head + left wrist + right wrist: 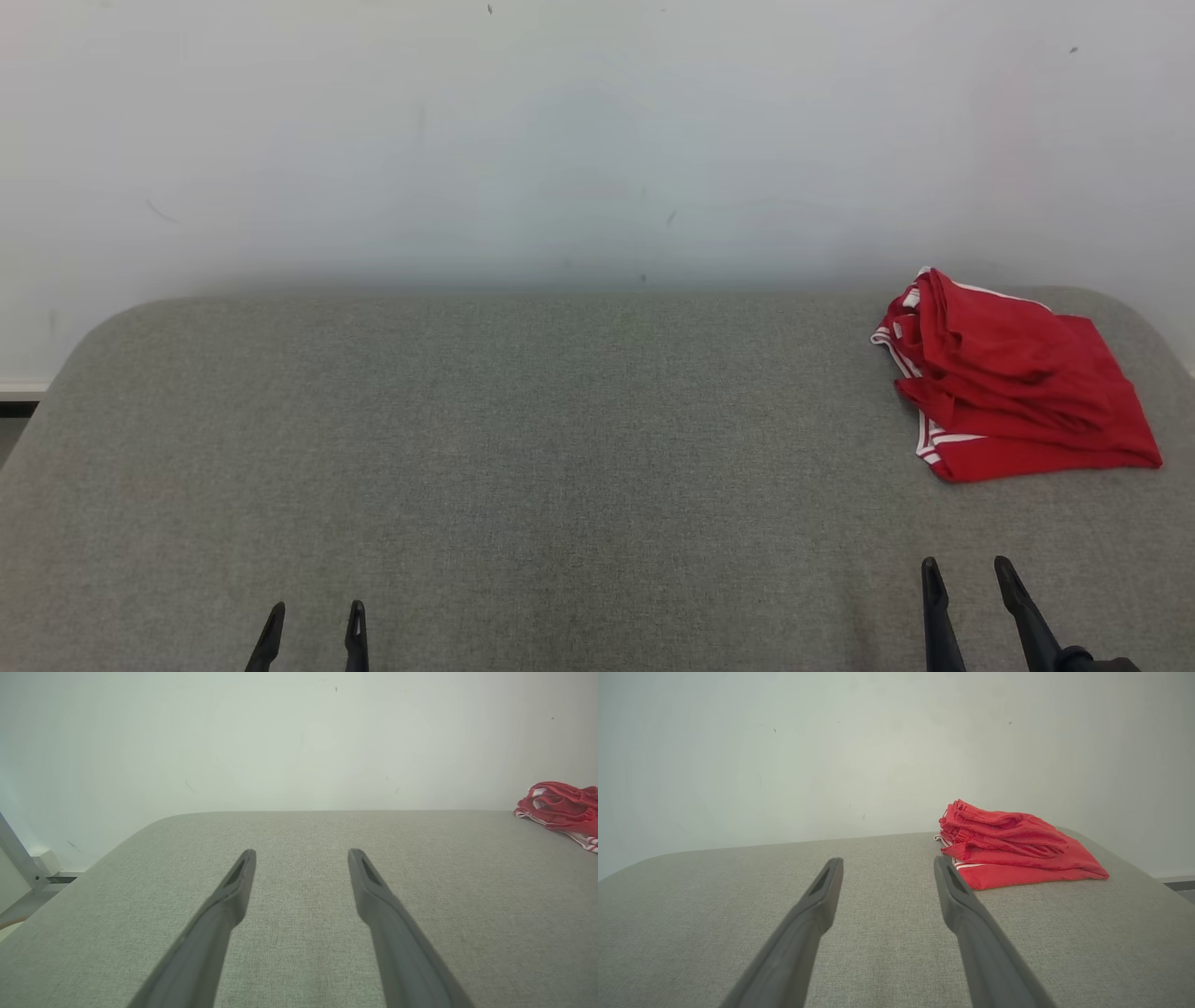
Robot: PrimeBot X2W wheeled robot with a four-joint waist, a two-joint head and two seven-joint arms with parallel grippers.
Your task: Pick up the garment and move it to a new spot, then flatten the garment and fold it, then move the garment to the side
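At the far right corner of the grey padded table (523, 448), beside the white wall (560, 140), lies the red garment (1013, 383) with white trim, loosely folded in a heap. Left gripper (313, 621) and right gripper (971, 574) hover at the near edge, jaws spread and empty, well apart from the cloth.

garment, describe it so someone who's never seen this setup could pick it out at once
A wide grey fabric-covered table stands against a pale wall. At its far right corner, ahead of the right tool, lies the garment, a loosely bunched heap of cloth. It is bright red with white stripes at its edges, against plain grey all around.
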